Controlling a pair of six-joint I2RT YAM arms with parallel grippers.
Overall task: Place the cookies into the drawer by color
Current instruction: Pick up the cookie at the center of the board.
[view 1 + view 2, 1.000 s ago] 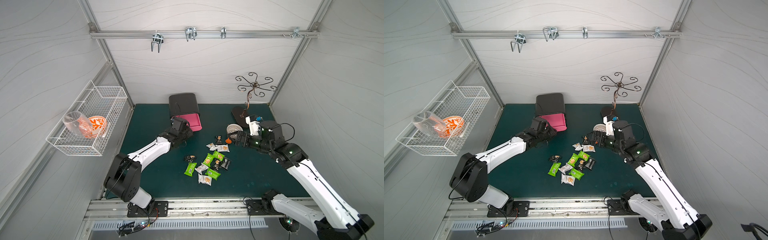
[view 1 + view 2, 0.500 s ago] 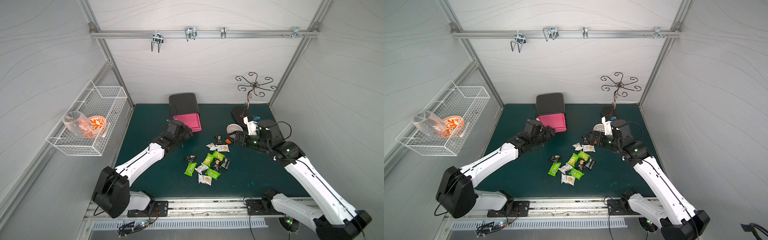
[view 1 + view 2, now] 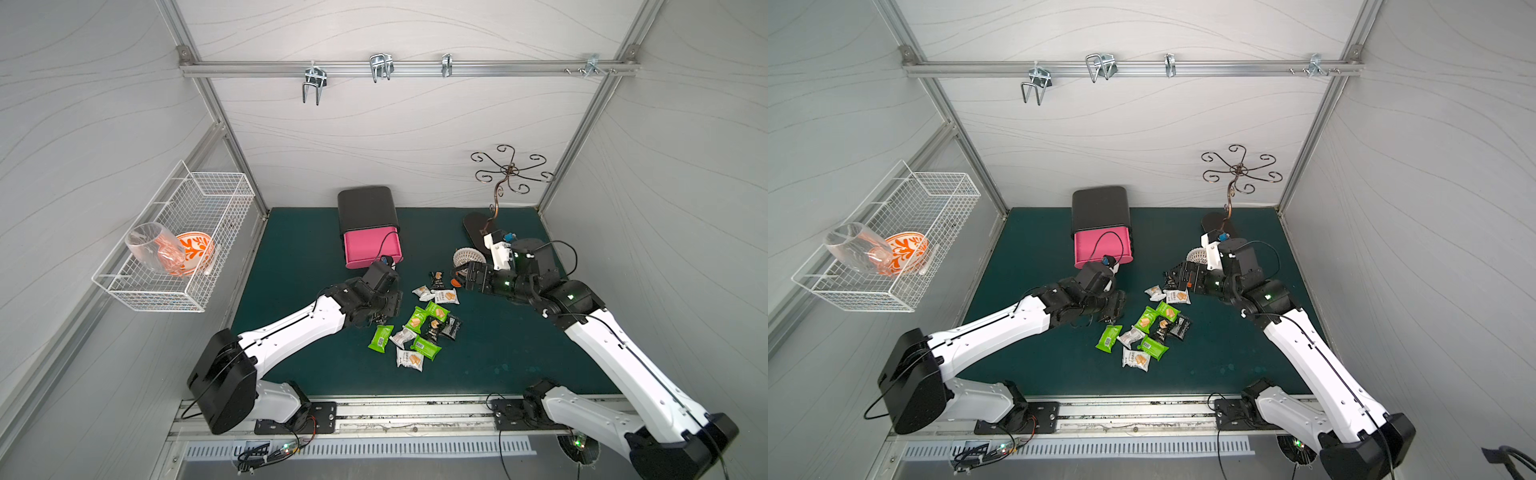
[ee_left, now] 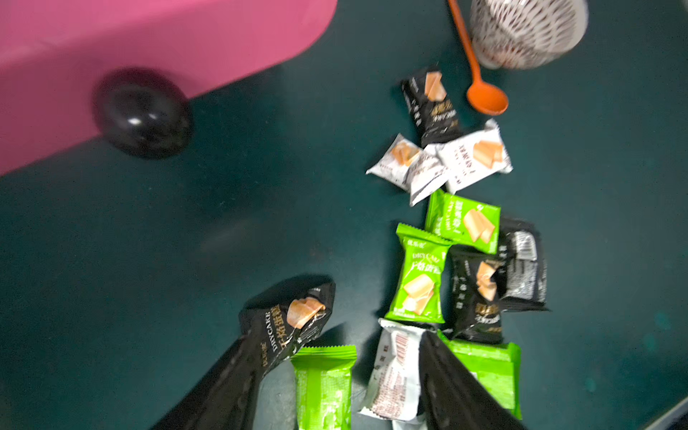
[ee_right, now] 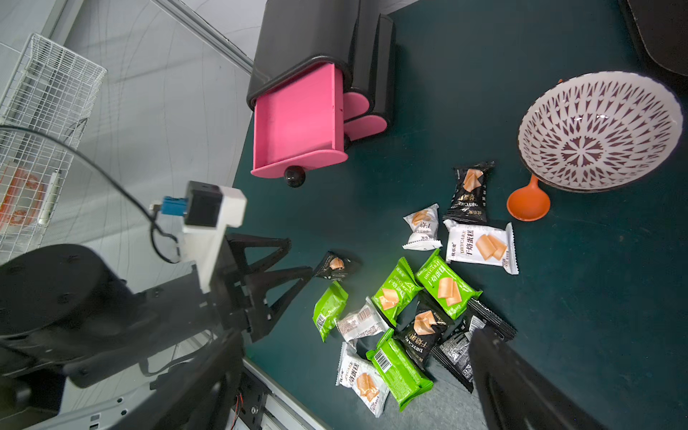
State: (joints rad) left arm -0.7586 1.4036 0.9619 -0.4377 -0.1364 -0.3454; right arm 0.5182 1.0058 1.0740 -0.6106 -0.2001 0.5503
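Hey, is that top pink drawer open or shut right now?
Open. The top pink drawer sticks out of its black cabinet, inside bare.

A robot lab cell: white panel walls (image 3: 395, 137) on aluminium framing (image 3: 231, 145), two arms (image 3: 299, 328) bolted to a base rail (image 3: 415, 415), green mat (image 3: 498, 340) beneath their fingers (image 4: 231, 372).

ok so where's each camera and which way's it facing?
Both top views: high at the front, looking down toward the back wall; left arm, right arm, packets show.
Left wrist: on the left arm, looking down past the open left gripper at packets, spoon, pink drawer.
Right wrist: on the right arm, looking past the right gripper at the left gripper, drawer, bowl.
Shared: both wrist views show packets, drawer, spoon, bowl.
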